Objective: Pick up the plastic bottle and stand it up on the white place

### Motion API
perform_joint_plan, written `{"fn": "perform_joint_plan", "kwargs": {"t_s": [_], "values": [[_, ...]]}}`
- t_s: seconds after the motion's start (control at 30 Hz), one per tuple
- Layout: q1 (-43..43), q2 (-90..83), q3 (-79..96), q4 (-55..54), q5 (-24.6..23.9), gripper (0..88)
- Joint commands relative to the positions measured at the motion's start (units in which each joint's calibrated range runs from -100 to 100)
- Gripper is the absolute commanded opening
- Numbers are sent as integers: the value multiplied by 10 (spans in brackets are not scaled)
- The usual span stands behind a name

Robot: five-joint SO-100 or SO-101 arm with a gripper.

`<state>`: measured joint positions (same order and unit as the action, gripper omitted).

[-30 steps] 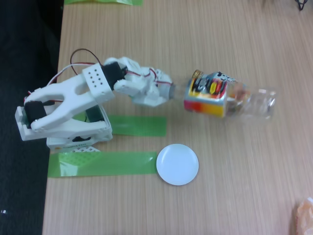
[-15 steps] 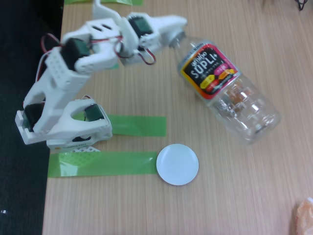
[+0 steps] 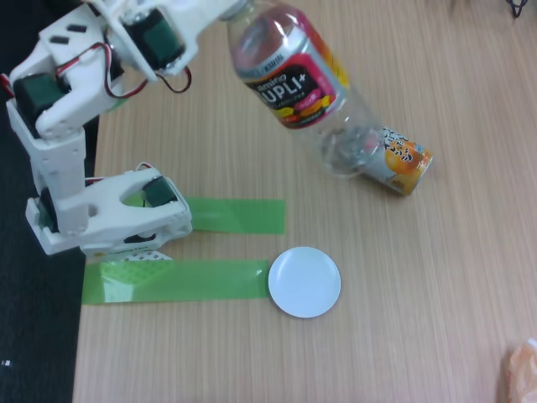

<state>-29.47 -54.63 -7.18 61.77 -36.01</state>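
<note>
Above table [image 3: 436, 277] | plastic bottle [image 3: 306, 92] tilted (label: "amino SUPLI+")

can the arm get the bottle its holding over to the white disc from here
Probably yes. The gripper holds the clear bottle by its neck, lifted off the table, and the white disc lies bare close to the arm's base, nothing between them.

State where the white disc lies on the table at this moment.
In the fixed view the white disc lies flat on the wooden table, low and centre, touching the right end of the lower green tape strip.
</note>
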Motion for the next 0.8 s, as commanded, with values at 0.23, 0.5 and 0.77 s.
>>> {"fn": "perform_joint_plan", "kwargs": {"t_s": [0.23,0.5,0.77], "values": [[189,3,61,38,-23,35],[238,3,172,38,-84,35],[235,3,224,-8,-84,35]]}}
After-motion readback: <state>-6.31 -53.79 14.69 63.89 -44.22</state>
